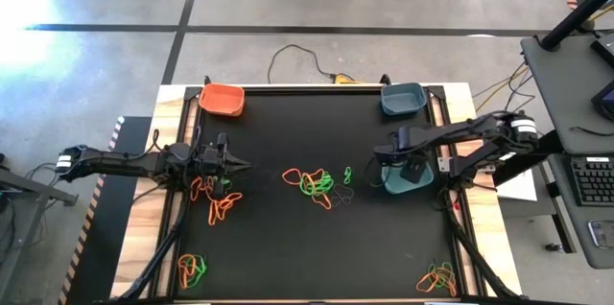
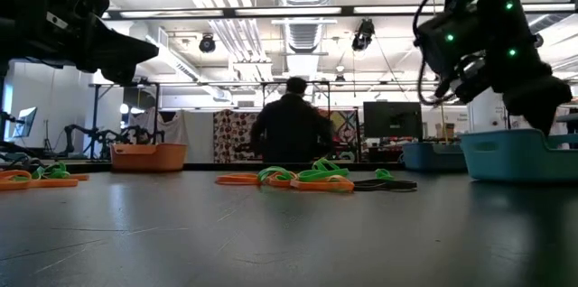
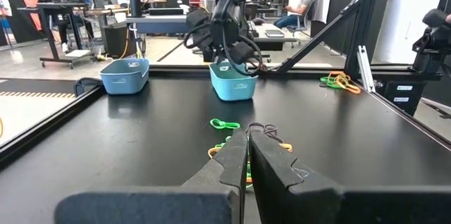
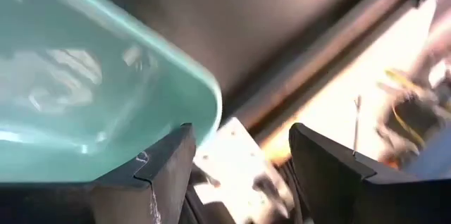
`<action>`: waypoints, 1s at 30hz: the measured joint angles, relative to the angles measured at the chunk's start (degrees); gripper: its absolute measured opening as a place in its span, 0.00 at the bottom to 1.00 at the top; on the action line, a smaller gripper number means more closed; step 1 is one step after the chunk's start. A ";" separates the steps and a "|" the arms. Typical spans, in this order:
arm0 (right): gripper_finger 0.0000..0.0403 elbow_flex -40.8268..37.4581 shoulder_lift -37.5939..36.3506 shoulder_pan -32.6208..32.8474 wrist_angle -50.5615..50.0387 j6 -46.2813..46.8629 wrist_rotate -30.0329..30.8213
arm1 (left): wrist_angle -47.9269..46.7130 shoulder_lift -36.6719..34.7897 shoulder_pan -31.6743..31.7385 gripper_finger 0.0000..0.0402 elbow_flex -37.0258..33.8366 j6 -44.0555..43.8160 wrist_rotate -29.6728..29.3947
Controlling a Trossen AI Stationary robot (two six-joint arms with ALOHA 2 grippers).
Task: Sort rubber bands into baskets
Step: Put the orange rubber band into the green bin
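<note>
Rubber bands in orange, green and dark lie in a loose heap at the table's middle, with more heaps at the left, near left and near right. The orange basket and the blue basket stand at the far edge. The teal basket stands at the right. My right gripper hangs open over the teal basket's corner, tipped downward, with nothing between its fingers. My left gripper is shut and level, above the left heap.
The table's raised side rails run along both sides. A person sits in the room beyond the far edge. Bare black table top lies between the heaps.
</note>
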 joint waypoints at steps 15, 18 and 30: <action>0.56 16.21 -0.59 32.79 4.66 22.22 -19.98 | 0.02 0.22 -0.02 0.00 0.00 -0.01 -0.02; 0.56 18.60 2.99 42.47 10.96 34.26 -24.95 | 0.02 0.22 -0.02 0.00 0.00 0.01 0.01; 0.56 21.82 22.74 57.71 26.25 59.53 -54.08 | 0.04 0.28 -0.02 0.00 0.00 -0.01 0.00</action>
